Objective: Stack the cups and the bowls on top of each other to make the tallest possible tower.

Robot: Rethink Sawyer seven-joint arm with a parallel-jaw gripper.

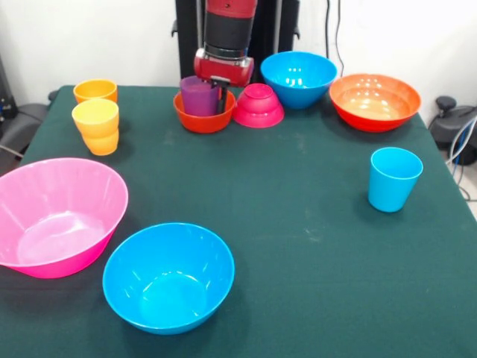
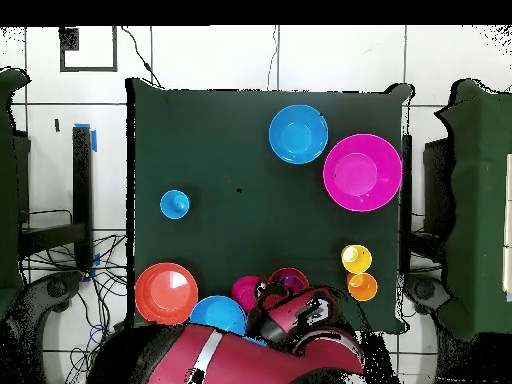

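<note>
The ribbed purple cup [image 1: 197, 96] stands upright inside the small orange-red bowl [image 1: 203, 120] at the far middle of the table. My gripper [image 1: 220, 95] comes straight down at this cup's right side, its red wrist just above the rim. In the overhead view the arm covers most of the gripper [image 2: 287, 294] and the purple cup [image 2: 288, 279]. The small magenta bowl [image 1: 258, 105] lies upside down, touching the orange-red bowl on the right. An orange cup [image 1: 95, 90] and a yellow-orange cup [image 1: 96, 127] stand at the far left. The light blue cup [image 1: 393, 179] stands alone at the right.
A blue bowl [image 1: 298, 78] and the wide orange bowl [image 1: 374, 101] sit at the far right. The large pink bowl [image 1: 56, 216] and a second blue bowl [image 1: 168, 277] sit at the near left. All of these are upright.
</note>
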